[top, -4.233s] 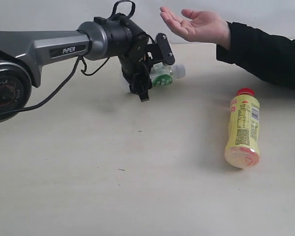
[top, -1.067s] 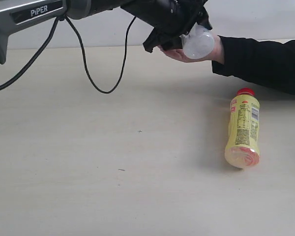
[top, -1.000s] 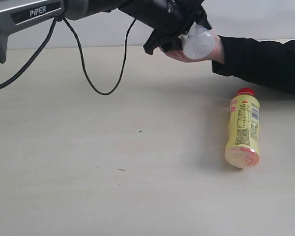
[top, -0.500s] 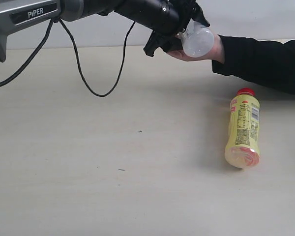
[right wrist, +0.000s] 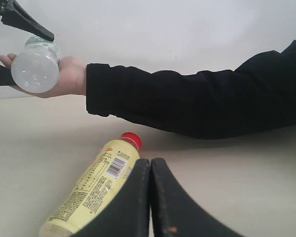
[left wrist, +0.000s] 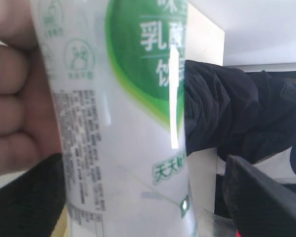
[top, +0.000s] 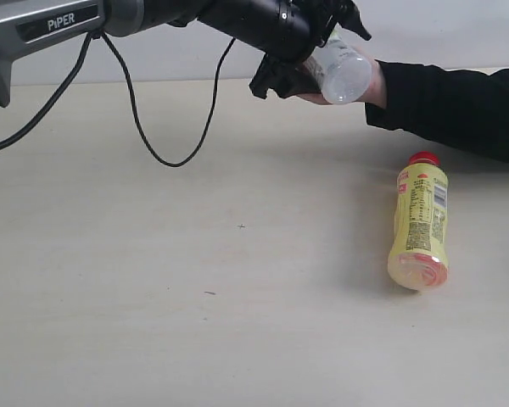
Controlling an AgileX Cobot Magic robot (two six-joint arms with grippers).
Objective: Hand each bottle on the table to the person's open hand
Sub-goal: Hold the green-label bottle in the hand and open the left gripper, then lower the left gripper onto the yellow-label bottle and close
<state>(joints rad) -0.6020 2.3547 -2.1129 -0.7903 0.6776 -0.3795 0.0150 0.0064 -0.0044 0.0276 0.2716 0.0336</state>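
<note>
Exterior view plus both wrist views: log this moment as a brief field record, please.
Handed bottle: clear plastic bottle with green-white label, lying on the person's bare open hand
Left gripper: open, jaws spread either side of that bottle
Right gripper: shut, empty
On table: yellow plastic bottle with red cap, on its side on the pale beige table

Exterior overlooks the table [top: 153, 297]; left wrist is close-up; right wrist, low, shares the yellow bottle [top: 420, 225]

clear green-labelled bottle [top: 343, 72] sideways in the person's hand [right wrist: 71, 74]; yellow red-capped bottle [top: 420, 222] flat on the table [top: 195, 297]
</note>
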